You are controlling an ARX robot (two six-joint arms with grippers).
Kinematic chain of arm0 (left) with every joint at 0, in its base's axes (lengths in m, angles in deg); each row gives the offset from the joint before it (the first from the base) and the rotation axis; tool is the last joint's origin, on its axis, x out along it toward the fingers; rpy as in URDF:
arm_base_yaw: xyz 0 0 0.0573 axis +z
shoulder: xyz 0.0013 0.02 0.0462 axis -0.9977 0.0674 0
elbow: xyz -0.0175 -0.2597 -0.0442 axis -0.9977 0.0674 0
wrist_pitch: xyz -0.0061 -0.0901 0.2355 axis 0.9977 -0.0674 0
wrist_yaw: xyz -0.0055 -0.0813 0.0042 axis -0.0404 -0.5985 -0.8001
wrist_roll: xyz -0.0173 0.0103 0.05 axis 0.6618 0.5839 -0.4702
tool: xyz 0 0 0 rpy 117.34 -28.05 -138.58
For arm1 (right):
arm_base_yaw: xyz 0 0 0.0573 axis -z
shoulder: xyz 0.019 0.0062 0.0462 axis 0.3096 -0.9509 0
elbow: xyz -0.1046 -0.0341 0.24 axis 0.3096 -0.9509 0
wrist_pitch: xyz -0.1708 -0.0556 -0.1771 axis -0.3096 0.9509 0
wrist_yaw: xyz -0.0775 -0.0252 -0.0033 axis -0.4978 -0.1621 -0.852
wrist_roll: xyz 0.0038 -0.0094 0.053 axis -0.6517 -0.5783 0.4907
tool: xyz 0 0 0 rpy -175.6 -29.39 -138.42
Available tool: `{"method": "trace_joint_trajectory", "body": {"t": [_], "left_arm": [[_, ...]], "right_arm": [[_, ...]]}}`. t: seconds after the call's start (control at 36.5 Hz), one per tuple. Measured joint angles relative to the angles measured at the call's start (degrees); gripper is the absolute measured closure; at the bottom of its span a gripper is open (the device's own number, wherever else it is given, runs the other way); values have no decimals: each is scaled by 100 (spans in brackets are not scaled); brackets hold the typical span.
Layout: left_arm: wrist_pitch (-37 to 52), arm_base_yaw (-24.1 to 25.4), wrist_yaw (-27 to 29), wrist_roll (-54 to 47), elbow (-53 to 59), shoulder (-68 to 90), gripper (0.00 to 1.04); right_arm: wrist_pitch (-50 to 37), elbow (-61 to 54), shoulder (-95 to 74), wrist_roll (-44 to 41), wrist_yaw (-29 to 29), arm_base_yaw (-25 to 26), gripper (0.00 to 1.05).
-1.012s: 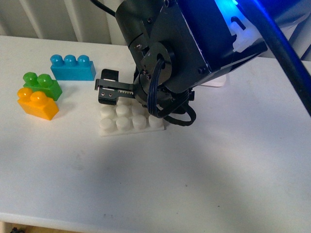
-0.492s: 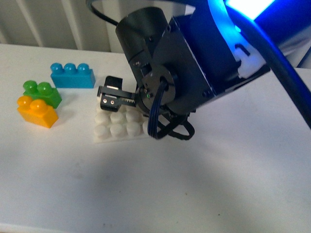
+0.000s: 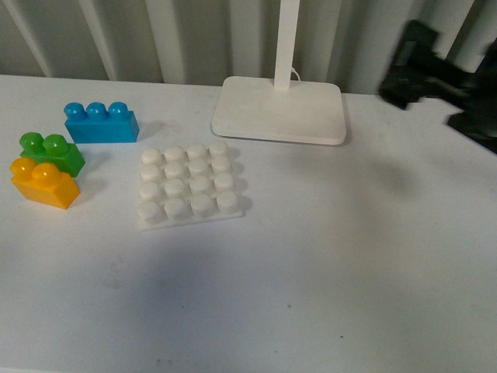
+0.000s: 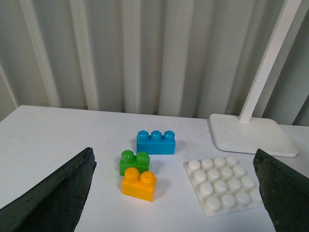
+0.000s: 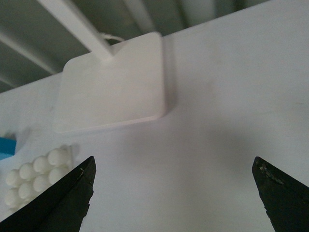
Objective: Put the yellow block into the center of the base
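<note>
The yellow block point(image 3: 44, 183) stands on the table at the left, just in front of a green brick point(image 3: 51, 152). The white studded base point(image 3: 189, 185) lies flat to their right with nothing on it. In the left wrist view, the yellow block point(image 4: 139, 183) and the base point(image 4: 224, 184) sit ahead of my left gripper point(image 4: 173, 152), which is open and empty. My right gripper point(image 5: 173, 159) is also open, over bare table near the lamp foot point(image 5: 113, 84). A corner of the base point(image 5: 36, 171) shows there. The right arm point(image 3: 439, 78) appears as a dark blur at the far right.
A blue three-stud brick point(image 3: 101, 123) stands behind the green one. The white lamp foot point(image 3: 281, 109) and its upright stem point(image 3: 286, 35) are behind the base. A ribbed wall closes off the back of the table.
The right arm, which hung over the base and filled the front view, has pulled away to the far right. The whole base now shows.
</note>
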Motion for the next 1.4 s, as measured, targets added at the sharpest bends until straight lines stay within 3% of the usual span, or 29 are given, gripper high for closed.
{"method": "trace_joint_trajectory", "body": {"t": [0.08, 0.14, 0.19, 0.36, 0.52, 1.4], "left_arm": [[0, 0, 0, 0, 0, 0, 6], [0, 0, -4, 0, 0, 0, 6], [-2, 0, 2, 2, 0, 2, 6], [-4, 0, 2, 0, 0, 2, 6], [-4, 0, -2, 0, 0, 0, 6], [-4, 0, 0, 0, 0, 0, 6]], "right_arm": [[-162, -850, 1130, -511, 291, 772, 11], [-1515, -1596, 1742, -1147, -48, 1108, 21], [-2144, -2306, 2702, -1864, -173, 1272, 34], [-452, -3316, 5764, -2492, -70, 1259, 71], [-120, -3497, 6577, -2566, -76, 1259, 103], [1266, -3873, 8393, -2594, -70, 1259, 104]]}}
